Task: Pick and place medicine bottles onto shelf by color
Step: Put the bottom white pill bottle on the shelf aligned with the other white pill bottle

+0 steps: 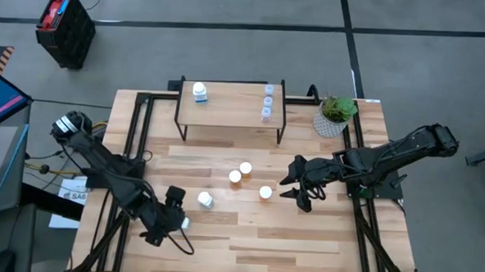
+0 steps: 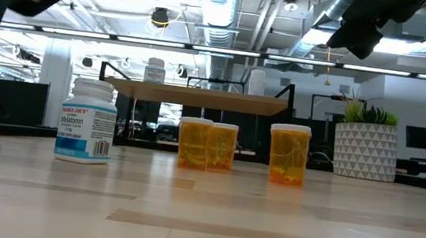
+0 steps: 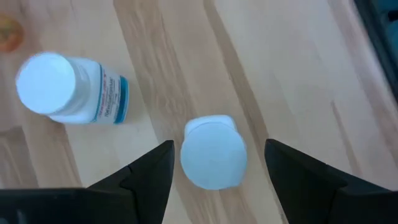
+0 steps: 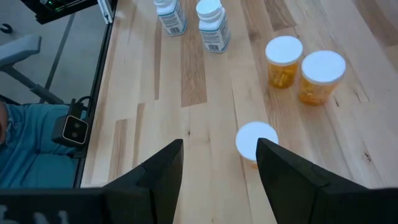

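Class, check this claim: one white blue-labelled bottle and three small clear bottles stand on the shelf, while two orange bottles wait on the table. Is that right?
Not quite. The high view shows three orange bottles on the table, not two. The rest holds: the shelf carries one white blue-labelled bottle and three small clear bottles.

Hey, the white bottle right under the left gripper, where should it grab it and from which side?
Grip the round white cap of the white bottle from straight above. It stands upright between the open fingers of the left gripper, and its neighbour stands well apart, so the fingers have room on both sides.
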### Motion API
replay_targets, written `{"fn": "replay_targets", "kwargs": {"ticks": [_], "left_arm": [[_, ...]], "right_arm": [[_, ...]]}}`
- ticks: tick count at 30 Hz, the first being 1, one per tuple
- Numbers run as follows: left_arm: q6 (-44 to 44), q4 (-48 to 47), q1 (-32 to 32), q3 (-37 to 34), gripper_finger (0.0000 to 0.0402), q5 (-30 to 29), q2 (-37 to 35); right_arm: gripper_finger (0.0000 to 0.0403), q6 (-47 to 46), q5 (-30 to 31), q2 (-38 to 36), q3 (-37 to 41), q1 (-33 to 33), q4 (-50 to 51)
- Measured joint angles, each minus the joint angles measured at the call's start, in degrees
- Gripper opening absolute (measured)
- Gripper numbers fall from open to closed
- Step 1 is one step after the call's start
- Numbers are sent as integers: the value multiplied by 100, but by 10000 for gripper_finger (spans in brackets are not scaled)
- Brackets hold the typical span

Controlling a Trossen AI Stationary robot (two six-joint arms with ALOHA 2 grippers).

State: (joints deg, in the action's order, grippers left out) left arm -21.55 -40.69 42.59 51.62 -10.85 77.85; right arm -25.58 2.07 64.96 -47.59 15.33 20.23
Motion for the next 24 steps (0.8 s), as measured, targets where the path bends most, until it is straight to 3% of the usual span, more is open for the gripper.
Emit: {"fn": "replay_targets", "kwargs": {"ticks": [15,24], "left_arm": [[-418,-1,-17,-12,249,9,247],[-403,269,-22,2,252,74,807]], "right_arm": [[224,7,0,1,0,0,2],[224,9,0,1,0,0,17]]}}
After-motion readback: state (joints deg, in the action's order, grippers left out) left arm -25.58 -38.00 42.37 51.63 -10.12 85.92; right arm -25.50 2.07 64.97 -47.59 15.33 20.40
